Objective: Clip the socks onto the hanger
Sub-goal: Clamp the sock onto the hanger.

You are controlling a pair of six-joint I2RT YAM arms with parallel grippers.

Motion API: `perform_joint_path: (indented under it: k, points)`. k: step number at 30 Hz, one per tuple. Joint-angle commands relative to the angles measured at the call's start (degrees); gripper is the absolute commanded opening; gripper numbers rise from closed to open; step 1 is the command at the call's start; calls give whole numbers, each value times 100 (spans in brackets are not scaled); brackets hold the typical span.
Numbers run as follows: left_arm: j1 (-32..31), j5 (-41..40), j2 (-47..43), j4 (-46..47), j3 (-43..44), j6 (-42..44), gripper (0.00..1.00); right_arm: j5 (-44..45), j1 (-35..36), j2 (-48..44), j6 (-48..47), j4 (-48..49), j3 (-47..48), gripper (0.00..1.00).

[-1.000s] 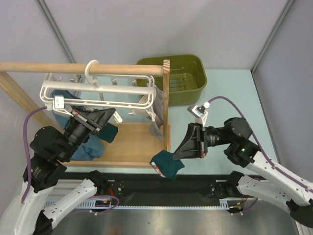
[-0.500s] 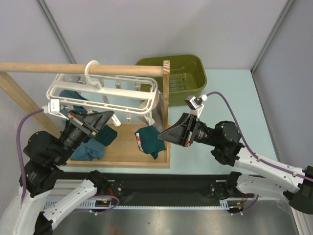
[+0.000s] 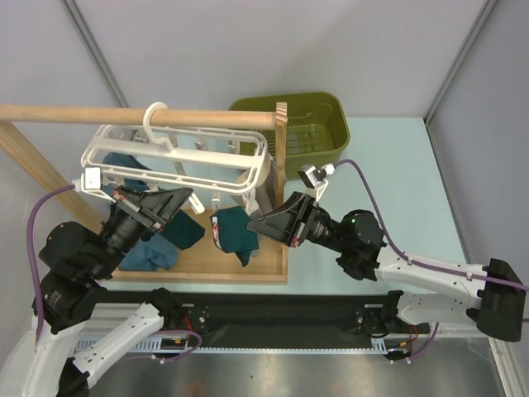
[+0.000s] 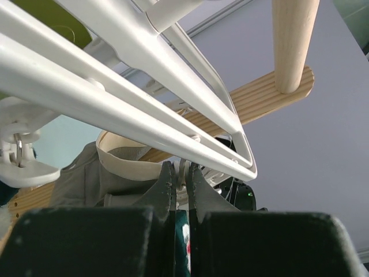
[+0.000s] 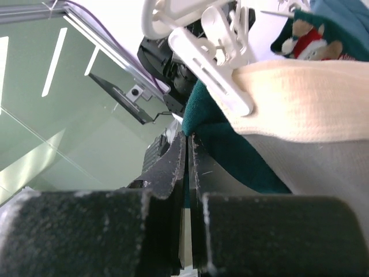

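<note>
At the far left of the overhead view the wooden rod (image 3: 83, 113) runs along the upper part of the frame. The hanger (image 3: 261, 159) hangs from it by its ring hook, tilted, and its white bars span the left half of the frame as far as the upright post (image 3: 281, 169). Just below the hanger's near bar the left gripper (image 3: 193, 197) points up and to the right. In the left wrist view its fingers (image 4: 164, 186) stand narrow, almost together, and pinch a thin pale clip peg (image 4: 182, 171) right under the bars. At lower left blue and teal socks (image 3: 157, 252) hang from the hanger over the wooden base board (image 3: 202, 263), partly under that gripper. Near the lower centre a held sock (image 3: 235, 233), teal with a red-and-white patch at its left edge, hangs over the board below the right part of the hanger. It is gripped at its right side by the right gripper (image 3: 251, 222). In the right wrist view that gripper's fingers (image 5: 172, 170) are pressed nearly shut with a strip of teal fabric between them. Whether this sock touches any peg cannot be told. Just right of it a grey sock (image 3: 264, 198) with a cream cuff hangs from the hanger's right end beside the post, its cuff caught in a white peg (image 5: 213, 69). Another teal sock (image 5: 343, 20), bearing a small red-and-white figure, shows in the upper right corner of the right wrist view. Beyond the post, right of centre at the top, an olive-green basket (image 3: 337, 132) stands on the pale blue table (image 3: 397, 174).
</note>
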Motion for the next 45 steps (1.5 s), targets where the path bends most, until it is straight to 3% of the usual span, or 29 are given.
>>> perform_joint_path:
  k: [1, 28, 45]
  points:
    - [-14, 169, 63, -104, 21, -97, 0, 325, 59, 185, -43, 952, 39, 0]
    - [-31, 345, -7, 142, -137, -264, 0, 501, 111, 1047, 107, 2289, 338, 0]
    - [-22, 398, 54, 318, -154, -299, 0, 518, 67, 1486, 142, 2483, 505, 0]
